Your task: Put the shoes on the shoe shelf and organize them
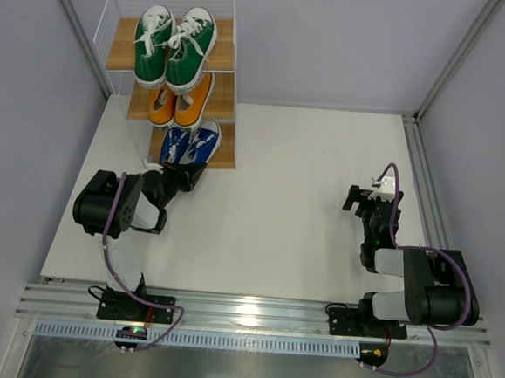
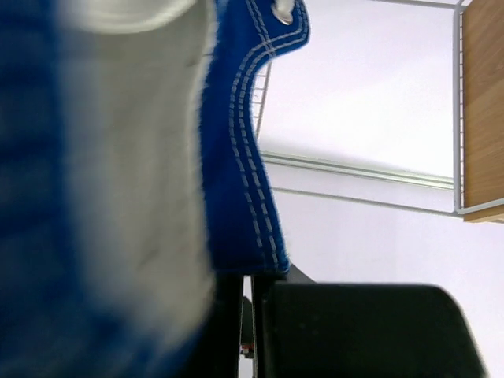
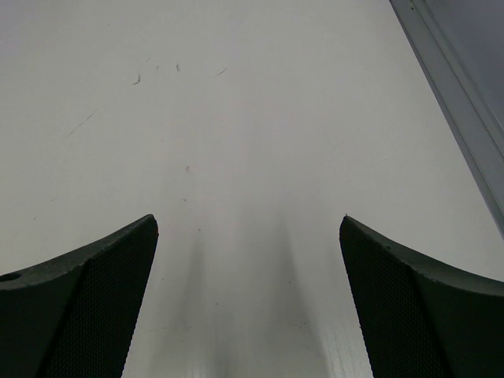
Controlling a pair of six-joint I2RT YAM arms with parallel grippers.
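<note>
The shoe shelf stands at the far left. The green pair sits on its top tier and the orange pair on the middle tier. The blue pair lies on the bottom tier. My left gripper is at the near end of the blue pair. In the left wrist view it is shut on the rim of a blue shoe, which fills the left of that view. My right gripper is open and empty over bare table, and its wrist view shows the same.
The shelf's white wire frame and a wooden board show at the right of the left wrist view. A metal rail runs along the table's right edge. Grey walls close in the back and sides.
</note>
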